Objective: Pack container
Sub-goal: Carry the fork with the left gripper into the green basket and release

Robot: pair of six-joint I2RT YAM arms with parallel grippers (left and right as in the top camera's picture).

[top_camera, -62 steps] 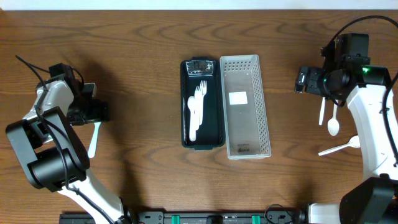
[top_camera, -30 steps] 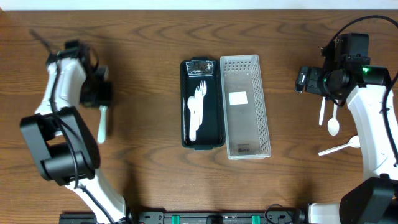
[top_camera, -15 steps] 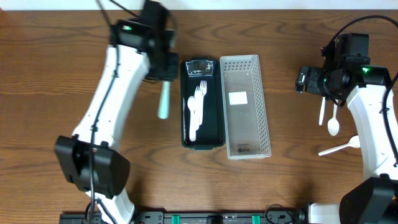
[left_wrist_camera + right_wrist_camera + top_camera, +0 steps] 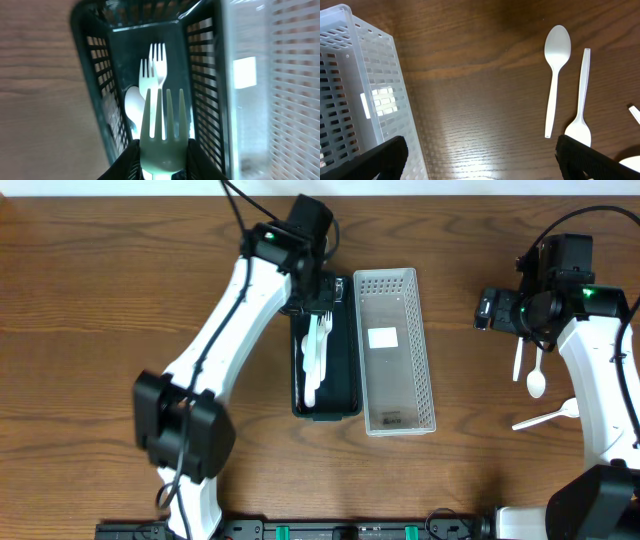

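Fork (image 4: 162, 132), pale green plastic, is pinched at its neck by the left gripper (image 4: 162, 162), tines over the dark basket (image 4: 342, 375) at frame centre, above white cutlery (image 4: 156, 65) inside. Right gripper (image 4: 487, 310) hangs spread wide and empty at upper right, near a loose spoon (image 4: 556, 55) on the table (image 4: 100, 280).

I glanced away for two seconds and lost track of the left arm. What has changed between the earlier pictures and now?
The left gripper, shut on a pale green fork, swung from the table's far left rightward and now holds it over the dark basket. Unchanged: the open right gripper, the spoon beside it, the white basket, the cutlery lying in the dark basket.
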